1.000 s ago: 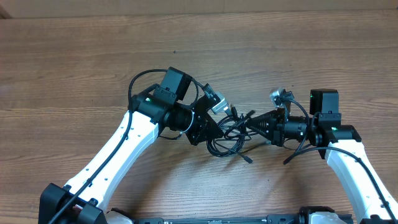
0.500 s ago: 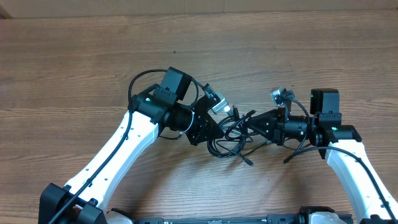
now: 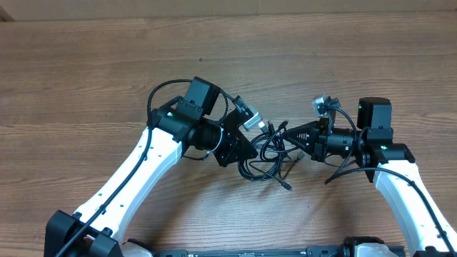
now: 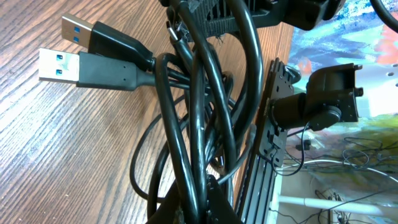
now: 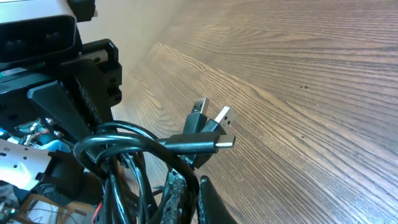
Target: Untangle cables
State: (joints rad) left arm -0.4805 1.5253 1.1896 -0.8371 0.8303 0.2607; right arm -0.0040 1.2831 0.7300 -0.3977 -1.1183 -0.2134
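Where the cables (image 3: pixel 265 151) hung bunched in the air between the two arms, the left gripper (image 3: pixel 248 151) and the right gripper (image 3: pixel 284 133) were each noted clamped tight on strands. Blue-tongued USB plugs (image 4: pixel 68 46) were resolved only in the left wrist view, and silver plug tips (image 5: pixel 214 127) in the right wrist view.

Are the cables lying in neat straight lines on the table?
No, the cables are held in one looped, tangled bundle above the wooden table.
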